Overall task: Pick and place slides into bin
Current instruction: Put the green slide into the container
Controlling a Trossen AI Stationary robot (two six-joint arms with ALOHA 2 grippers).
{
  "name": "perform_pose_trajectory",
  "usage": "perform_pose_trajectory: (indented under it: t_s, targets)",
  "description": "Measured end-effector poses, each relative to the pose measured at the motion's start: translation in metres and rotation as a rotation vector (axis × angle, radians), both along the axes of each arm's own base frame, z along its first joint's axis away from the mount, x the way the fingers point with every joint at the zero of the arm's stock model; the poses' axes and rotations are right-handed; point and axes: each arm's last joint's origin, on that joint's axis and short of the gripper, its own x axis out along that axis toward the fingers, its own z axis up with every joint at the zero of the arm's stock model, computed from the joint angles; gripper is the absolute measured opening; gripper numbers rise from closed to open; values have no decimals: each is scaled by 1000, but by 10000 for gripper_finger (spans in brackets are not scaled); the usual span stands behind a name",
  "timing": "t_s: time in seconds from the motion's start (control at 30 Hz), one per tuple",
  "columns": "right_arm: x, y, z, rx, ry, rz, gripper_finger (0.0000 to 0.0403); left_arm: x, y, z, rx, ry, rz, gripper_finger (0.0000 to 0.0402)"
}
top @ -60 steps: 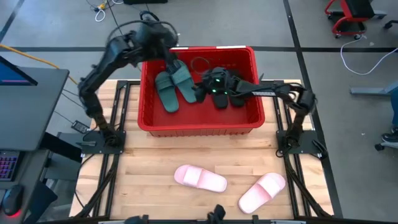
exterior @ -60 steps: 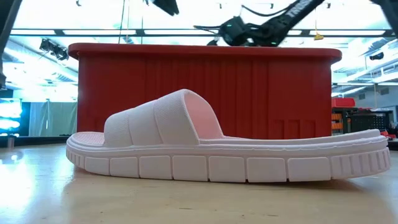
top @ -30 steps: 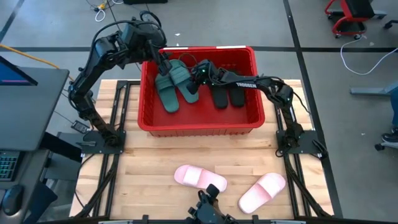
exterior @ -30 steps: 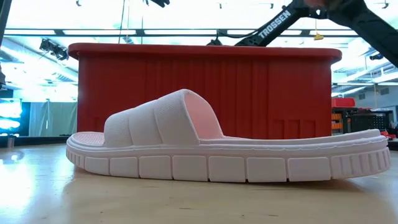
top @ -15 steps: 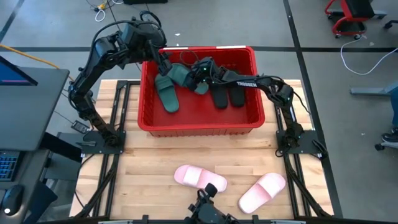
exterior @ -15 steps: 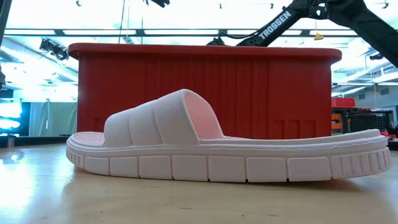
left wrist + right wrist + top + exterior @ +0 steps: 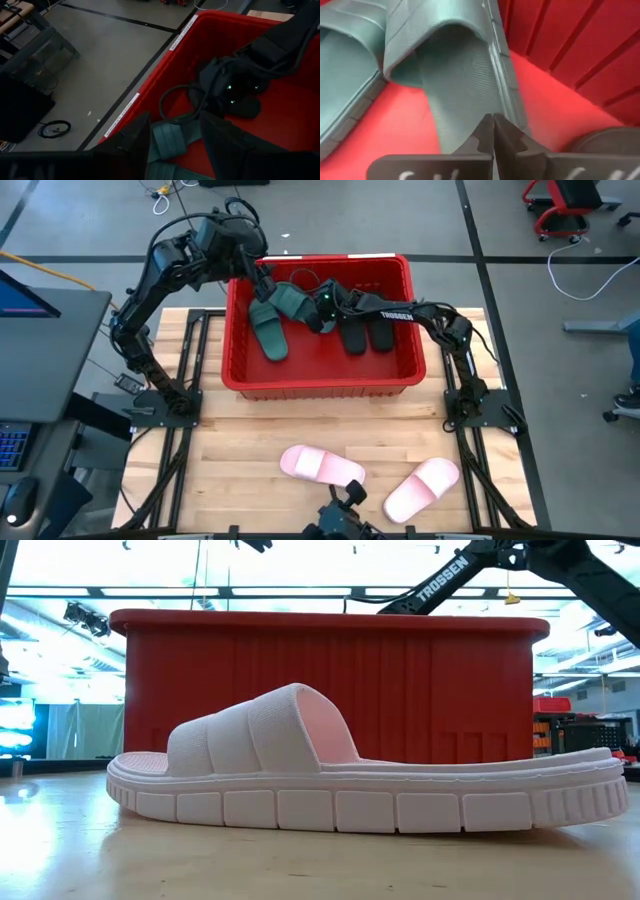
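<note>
The red bin (image 7: 320,385) stands at the table's far middle. In it lie two dark green slides (image 7: 268,330) (image 7: 291,300) on the left and two black slides (image 7: 364,336) on the right. Two pale pink slides (image 7: 320,467) (image 7: 422,487) rest sole down on the table near its front edge; one fills the low view (image 7: 300,780). My left gripper (image 7: 262,279) hangs open over the bin's far left corner, and a green slide's strap (image 7: 170,141) shows below its fingers. My right gripper (image 7: 314,308) reaches into the bin, shut, at the heel end of the farther green slide (image 7: 455,75). My right gripper's shut fingertips (image 7: 487,127) point slanting down at the heel end of the green slide's footbed (image 7: 462,117). Nothing lies between them. Whether they touch the footbed I cannot tell.
The bin's tall ribbed walls (image 7: 330,690) hem in my right gripper. Bare wooden table (image 7: 250,430) lies between the bin and the pink slides. A black cable loop (image 7: 175,102) hangs in the bin near the right arm's wrist. A dark camera mount (image 7: 340,525) sits at the near edge.
My right gripper has shut its fingers inside the bin while staying near the green slides. The farther green slide has turned about and shifted toward the bin's far wall. The other green slide has stayed where it was.
</note>
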Motion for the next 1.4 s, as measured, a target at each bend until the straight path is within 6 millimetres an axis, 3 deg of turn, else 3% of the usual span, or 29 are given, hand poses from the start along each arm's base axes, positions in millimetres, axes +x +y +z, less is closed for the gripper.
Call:
perform_pose_trajectory:
  t_s: [0.47, 0.73, 0.83, 0.93, 1.1, 1.2, 1.3, 1.4]
  targets:
    - [-6, -5, -2, -86, 95, -78, 2, -5, -3, -8, -81, 62, 31, 157]
    - [-10, -2, -7, 262, -66, 73, 0, -6, -3, -9, -87, 64, 34, 146]
    - [-9, 1, -7, 273, -56, 170, 0, -6, -3, -9, -88, 63, 35, 142]
    - [-9, 4, 4, 205, -49, 170, 0, -6, -3, -9, -88, 63, 35, 138]
    - [-17, 13, 53, -174, 63, -74, 0, -6, -3, -9, -99, 50, 47, 135]
    - [-22, 7, 65, -255, 72, -127, 0, -6, -3, -9, -98, 49, 46, 136]
    - [-26, -6, 47, -141, 46, -150, 0, -5, -3, -9, -97, 47, 47, 139]
    - [-27, -17, 15, -12, 66, -163, 0, -5, -3, -9, -104, 40, 52, 138]
